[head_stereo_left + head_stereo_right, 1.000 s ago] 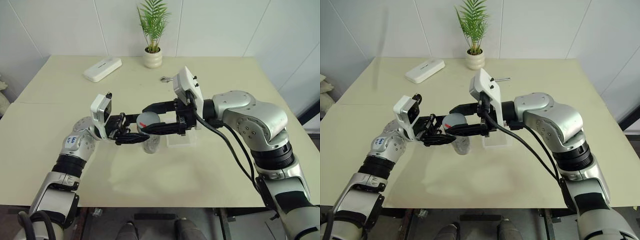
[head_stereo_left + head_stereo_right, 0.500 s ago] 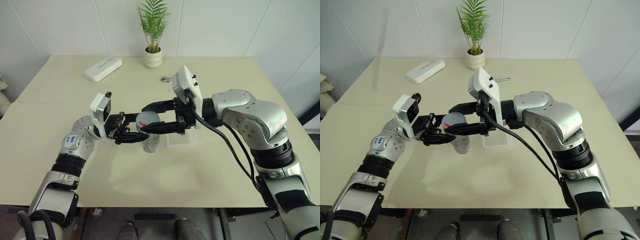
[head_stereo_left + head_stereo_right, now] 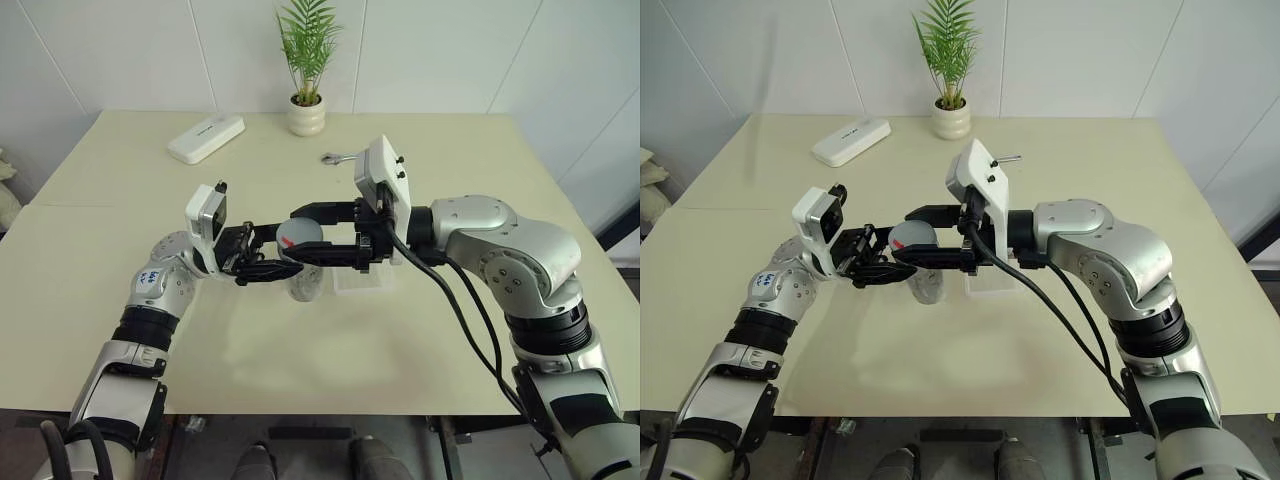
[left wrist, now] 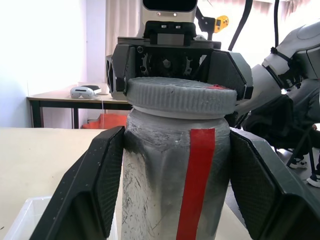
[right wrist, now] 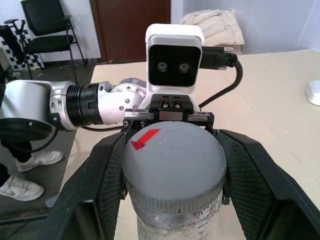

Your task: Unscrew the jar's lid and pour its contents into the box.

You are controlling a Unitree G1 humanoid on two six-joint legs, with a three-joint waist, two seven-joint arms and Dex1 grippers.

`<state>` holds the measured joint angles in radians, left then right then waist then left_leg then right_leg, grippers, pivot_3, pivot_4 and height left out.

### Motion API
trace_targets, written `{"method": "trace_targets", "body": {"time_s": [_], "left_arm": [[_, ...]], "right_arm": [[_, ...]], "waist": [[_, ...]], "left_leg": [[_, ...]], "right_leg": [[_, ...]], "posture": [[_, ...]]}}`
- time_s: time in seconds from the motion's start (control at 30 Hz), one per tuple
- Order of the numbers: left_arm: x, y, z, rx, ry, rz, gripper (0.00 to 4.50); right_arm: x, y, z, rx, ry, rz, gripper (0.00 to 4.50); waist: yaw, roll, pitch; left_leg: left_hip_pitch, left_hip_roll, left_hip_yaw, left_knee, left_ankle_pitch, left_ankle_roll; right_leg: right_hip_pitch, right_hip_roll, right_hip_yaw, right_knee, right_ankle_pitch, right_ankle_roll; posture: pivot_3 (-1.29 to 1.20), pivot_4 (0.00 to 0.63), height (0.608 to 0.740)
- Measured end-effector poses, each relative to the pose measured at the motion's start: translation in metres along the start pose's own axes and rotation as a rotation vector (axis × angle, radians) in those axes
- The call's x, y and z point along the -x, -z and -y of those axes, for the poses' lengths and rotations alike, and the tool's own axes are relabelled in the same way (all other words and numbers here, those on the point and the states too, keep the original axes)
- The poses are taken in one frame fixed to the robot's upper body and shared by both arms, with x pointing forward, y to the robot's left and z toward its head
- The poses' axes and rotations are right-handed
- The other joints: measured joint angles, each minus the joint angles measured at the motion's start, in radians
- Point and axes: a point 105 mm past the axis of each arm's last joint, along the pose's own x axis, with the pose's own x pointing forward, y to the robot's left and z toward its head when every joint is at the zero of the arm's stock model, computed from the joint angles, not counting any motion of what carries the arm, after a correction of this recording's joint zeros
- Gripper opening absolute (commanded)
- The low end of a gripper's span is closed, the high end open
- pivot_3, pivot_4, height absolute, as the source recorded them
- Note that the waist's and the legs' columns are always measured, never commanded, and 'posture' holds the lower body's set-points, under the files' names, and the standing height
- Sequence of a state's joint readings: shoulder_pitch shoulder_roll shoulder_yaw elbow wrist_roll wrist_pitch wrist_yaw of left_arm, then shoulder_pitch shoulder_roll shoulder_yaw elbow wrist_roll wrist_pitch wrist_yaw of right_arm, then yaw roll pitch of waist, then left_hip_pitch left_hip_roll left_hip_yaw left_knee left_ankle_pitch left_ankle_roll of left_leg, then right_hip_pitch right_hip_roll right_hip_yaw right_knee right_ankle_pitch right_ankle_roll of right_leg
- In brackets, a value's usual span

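Observation:
The jar (image 4: 175,185), clear with a red stripe, stands upright over the middle of the table, and my left gripper (image 3: 280,266) is shut on its body from the left. Its scuffed wall hides the contents. The grey lid (image 5: 172,160) with its red patch sits on the jar, with my right gripper (image 3: 298,237) shut on its rim from the right. Both black fingers (image 5: 107,180) press against the lid's sides. The clear box (image 3: 364,283) lies on the table just right of the jar, under the right gripper.
A white plant pot (image 3: 306,116) with a green plant stands at the table's far edge. A white oblong case (image 3: 205,138) lies at the far left. A small metal piece (image 3: 333,158) lies behind the right wrist.
My right wrist has turned a little while gripping the lid, and its forearm has swung nearer to me. The left gripper still holds the jar in the same place.

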<state>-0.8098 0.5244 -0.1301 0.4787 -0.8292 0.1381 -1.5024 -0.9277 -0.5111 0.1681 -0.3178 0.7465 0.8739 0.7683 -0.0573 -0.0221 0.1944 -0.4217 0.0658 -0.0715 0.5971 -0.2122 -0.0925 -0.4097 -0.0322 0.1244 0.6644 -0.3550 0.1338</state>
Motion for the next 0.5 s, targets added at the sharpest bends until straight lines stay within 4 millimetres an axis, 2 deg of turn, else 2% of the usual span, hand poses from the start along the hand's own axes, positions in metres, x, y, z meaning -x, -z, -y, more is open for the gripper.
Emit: {"method": "trace_targets", "body": {"time_s": [0.5], "left_arm": [[-0.0036, 0.0052, 0.0054, 0.029, 0.028, -0.016, 2.75]], "right_arm": [[0.0056, 0.0027, -0.006, -0.005, -0.028, -0.014, 2.53]], "waist": [[0.001, 0.0, 0.0]], "left_leg": [[0.0, 0.0, 0.0, 0.0, 0.0, 0.0]], "right_leg": [[0.0, 0.0, 0.0, 0.0, 0.0, 0.0]], "posture": [[0.0, 0.15, 0.74]]}}
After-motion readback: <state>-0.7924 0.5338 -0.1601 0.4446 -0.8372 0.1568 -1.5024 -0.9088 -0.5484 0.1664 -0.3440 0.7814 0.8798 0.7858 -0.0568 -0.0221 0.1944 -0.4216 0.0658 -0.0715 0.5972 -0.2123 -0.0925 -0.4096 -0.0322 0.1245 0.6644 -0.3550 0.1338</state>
